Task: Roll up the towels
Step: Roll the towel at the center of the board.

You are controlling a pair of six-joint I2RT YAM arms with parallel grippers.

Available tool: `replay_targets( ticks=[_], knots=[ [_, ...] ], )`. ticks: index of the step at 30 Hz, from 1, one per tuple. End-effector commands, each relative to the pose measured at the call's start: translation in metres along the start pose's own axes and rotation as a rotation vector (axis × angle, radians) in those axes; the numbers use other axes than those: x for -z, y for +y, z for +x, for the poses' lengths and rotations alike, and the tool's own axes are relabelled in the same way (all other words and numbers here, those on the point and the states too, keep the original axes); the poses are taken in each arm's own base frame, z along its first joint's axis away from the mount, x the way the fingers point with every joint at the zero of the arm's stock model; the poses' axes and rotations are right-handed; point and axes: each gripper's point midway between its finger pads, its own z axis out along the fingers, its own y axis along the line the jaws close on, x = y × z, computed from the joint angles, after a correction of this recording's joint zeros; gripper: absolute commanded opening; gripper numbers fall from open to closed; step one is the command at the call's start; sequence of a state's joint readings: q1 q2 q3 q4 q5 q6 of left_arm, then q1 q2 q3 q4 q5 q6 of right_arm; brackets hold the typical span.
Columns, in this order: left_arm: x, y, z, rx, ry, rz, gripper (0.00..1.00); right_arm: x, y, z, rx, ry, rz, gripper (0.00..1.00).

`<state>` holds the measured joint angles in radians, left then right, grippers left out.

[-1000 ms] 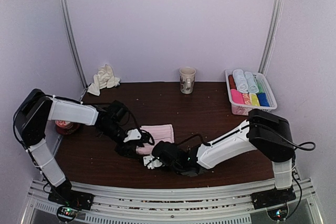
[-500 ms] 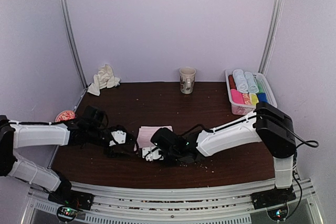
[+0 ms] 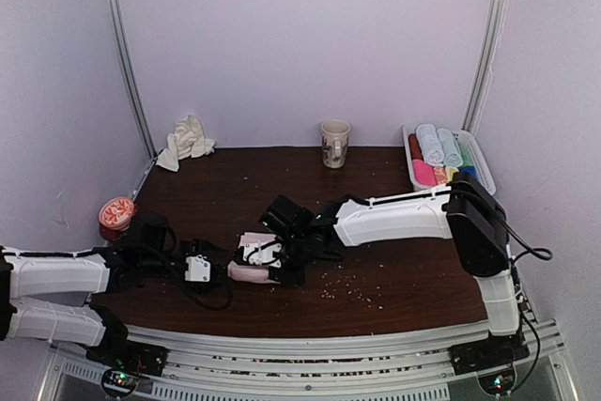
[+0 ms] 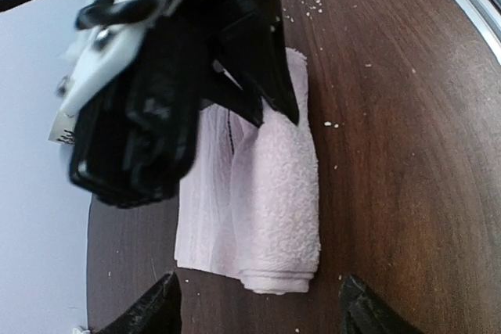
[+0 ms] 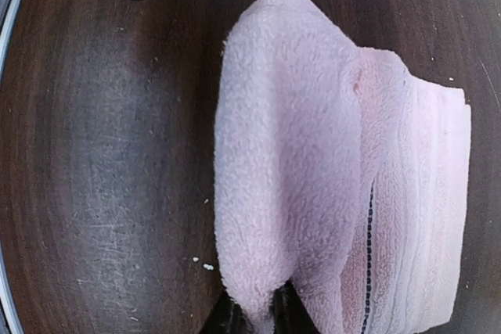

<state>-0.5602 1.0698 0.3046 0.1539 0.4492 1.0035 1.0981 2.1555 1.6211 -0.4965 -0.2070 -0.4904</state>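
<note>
Far left, a small round red tub (image 3: 115,213) sits at the table (image 3: 282,185) edge; I cannot tell what is in it. My left gripper (image 3: 197,268) lies low just beside the work, its jaws spread wide with nothing between them. At the back left corner the cream-white towel (image 3: 188,138) waits in a crumpled heap, not yet rolled.

Near the front middle lies the pale pink towel (image 4: 274,193), partly rolled: a fat turn along one side, a flat tail beside it. My right gripper (image 3: 272,255) is down on it, and in its wrist view the fingers (image 5: 286,303) are pinched on one end of that turn.

My worry is that grip. It holds only one end, so I judge the roll may wind tighter there and come out cone-shaped. With the left jaws released, nothing steadies the far end, and the loose turn could spring back if the right lets go early. Crumbs (image 3: 349,290) are scattered just right of the towel, and pushing the roll that way would likely pick them up.

Further right, at the back, stands a mug (image 3: 334,143); its contents are hidden from this angle. At the far right a white basket (image 3: 409,152) holds rolled towels: two light blue-grey ones (image 3: 437,143) at the back, and a bright row (image 3: 424,174) of pink, yellow, green and blue in front, partly hidden by my right arm.
</note>
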Motion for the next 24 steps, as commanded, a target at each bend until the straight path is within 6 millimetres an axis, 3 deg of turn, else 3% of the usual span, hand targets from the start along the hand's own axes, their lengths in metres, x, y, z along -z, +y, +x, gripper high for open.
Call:
replay_targets(
  ticks=[1,9,24],
  knots=[
    [-0.001,0.000,-0.003,-0.111,-0.008,-0.058,0.69,-0.013,0.027,0.024,-0.124,0.100,-0.200,0.12],
    [-0.004,-0.021,-0.006,-0.200,-0.012,-0.093,0.68,-0.014,0.018,0.023,-0.288,0.095,-0.339,0.13],
    [-0.026,0.005,-0.014,-0.250,0.033,-0.215,0.66,-0.014,0.009,0.021,-0.407,0.066,-0.492,0.13]
  ],
)
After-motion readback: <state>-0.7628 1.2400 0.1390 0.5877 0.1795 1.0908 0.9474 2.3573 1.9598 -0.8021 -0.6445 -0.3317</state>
